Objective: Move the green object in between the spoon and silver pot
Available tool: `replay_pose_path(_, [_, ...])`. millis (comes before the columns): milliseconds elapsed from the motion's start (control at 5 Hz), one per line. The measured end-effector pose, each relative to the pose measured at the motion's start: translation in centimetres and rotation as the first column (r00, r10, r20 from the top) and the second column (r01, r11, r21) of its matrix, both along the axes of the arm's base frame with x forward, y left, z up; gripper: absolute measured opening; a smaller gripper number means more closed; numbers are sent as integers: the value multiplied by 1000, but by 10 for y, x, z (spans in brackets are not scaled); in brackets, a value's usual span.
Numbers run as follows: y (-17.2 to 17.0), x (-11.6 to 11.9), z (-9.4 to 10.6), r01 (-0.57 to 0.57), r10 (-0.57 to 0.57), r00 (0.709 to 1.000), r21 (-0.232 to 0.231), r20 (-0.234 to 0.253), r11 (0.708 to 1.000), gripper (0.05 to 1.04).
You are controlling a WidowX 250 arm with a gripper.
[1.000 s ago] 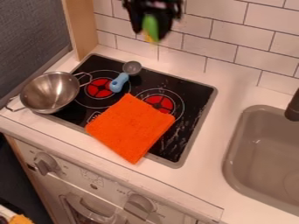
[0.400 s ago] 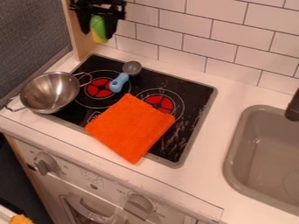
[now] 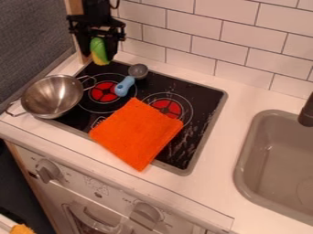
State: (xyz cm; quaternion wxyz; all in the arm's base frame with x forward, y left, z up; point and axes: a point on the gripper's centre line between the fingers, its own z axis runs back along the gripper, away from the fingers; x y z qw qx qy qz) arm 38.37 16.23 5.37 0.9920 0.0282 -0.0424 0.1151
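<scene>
Fingers [image 3: 112, 49]: mine, closed around the green object [image 3: 98, 47], hold it yellow end down above the far left of the stove [image 3: 198, 98], presumably for lowering. The silver pot [image 3: 52, 97], left, and blue-handled spoon [image 3: 125, 85], right, bound the intended gap.

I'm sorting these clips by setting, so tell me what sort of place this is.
Probably a toy kitchen: a small cooktop with red-centred burner rings, a grey sink set into the same white counter, and an oven front with knobs below.
</scene>
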Motion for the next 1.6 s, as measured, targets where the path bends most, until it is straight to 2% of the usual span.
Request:
replay_pose_path(200, [2, -1, -21, 0, 0, 1000, -13, -28, 1000, 726])
replay_pose_path(400, [4, 0, -29, 2, -2, 998, 9, -59, 1000, 789])
replay_pose_path(600, [0, 4, -29, 26, -25, 997, 10, -72, 1000, 1005])
replay_pose_path(800, [-3, 3, -29, 51, -49, 995, 18, -87, 999, 1005])
replay_pose_path(1200, [-15, 11, 45, 67, -70, 995, 43, 71, 997, 1001])
replay_pose_path(1400, [-24, 11, 45, 89, -90, 993, 6, 78, 996, 1001])
replay_pose_path(1600, [-29, 11, 45, 120, -119, 990, -3, 76, 993, 1001])
